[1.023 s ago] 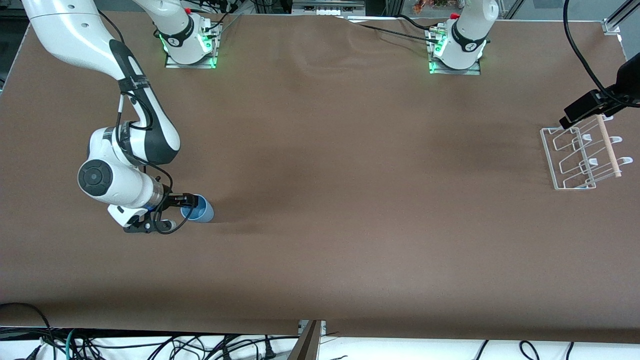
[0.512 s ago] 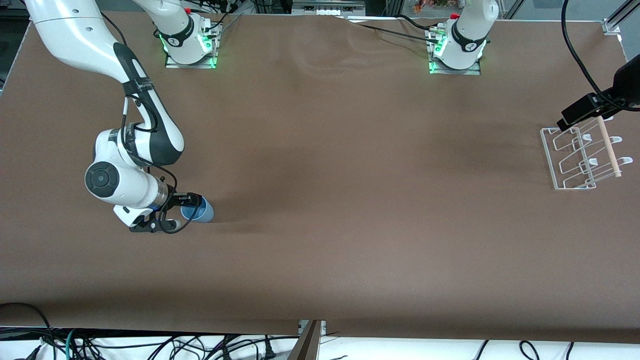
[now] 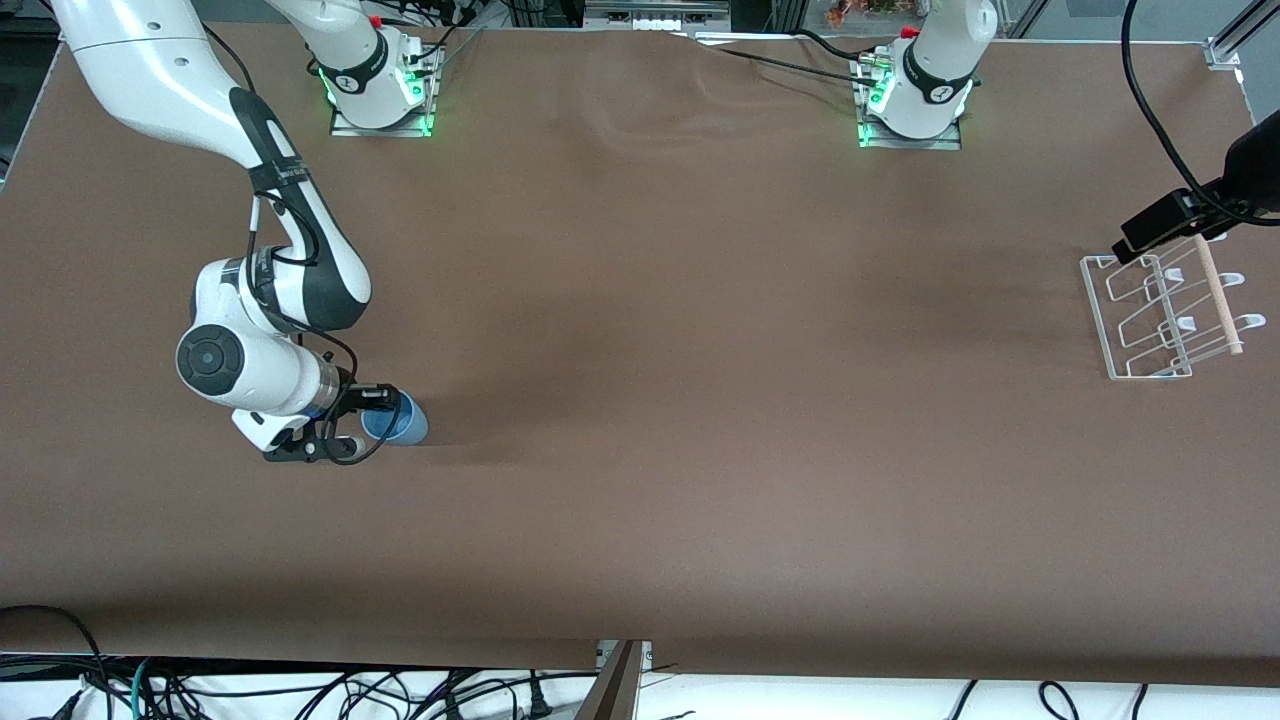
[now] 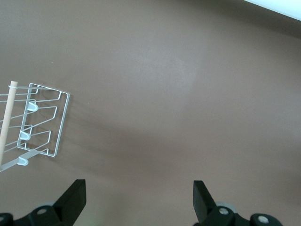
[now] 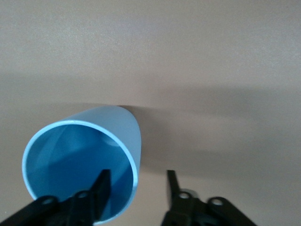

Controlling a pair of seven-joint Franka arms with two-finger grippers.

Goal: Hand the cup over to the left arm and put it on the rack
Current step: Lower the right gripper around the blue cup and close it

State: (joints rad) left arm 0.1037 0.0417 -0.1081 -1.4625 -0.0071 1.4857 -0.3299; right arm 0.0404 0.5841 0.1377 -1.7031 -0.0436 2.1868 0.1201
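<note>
My right gripper [image 5: 136,188] straddles the cup's [image 3: 397,420] rim, one finger inside, one outside, squeezing in. The cup stands upright at my 1 o'clock. My left gripper [image 4: 136,200] waits, spread wide, near the rack [image 3: 1160,315].

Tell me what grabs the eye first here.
The small light-blue plastic cup stands toward the right arm's end of the table, the right gripper straddling its rim, one finger inside. The white wire rack with a wooden rod sits at the left arm's end, the open left gripper hovering beside it.
</note>
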